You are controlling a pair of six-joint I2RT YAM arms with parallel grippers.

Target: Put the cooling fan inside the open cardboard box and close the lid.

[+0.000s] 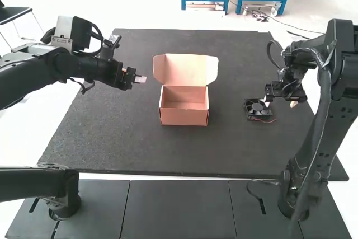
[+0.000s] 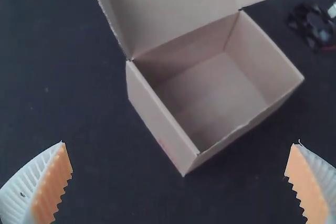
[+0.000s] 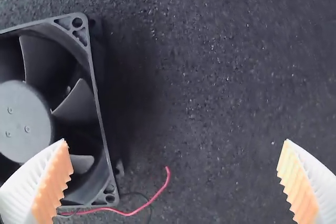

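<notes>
Both jaws spread; fan (image 1: 258, 108) outside box (image 1: 184, 104)

left gripper (image 1: 136, 76) raised, fingers apart | right gripper (image 1: 278, 101) low, pointing down, fingers apart

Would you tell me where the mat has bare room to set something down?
Bare mat lies in front of the cardboard box and between it and the left tool. Crowded around the cooling fan, by the right tool.
</notes>
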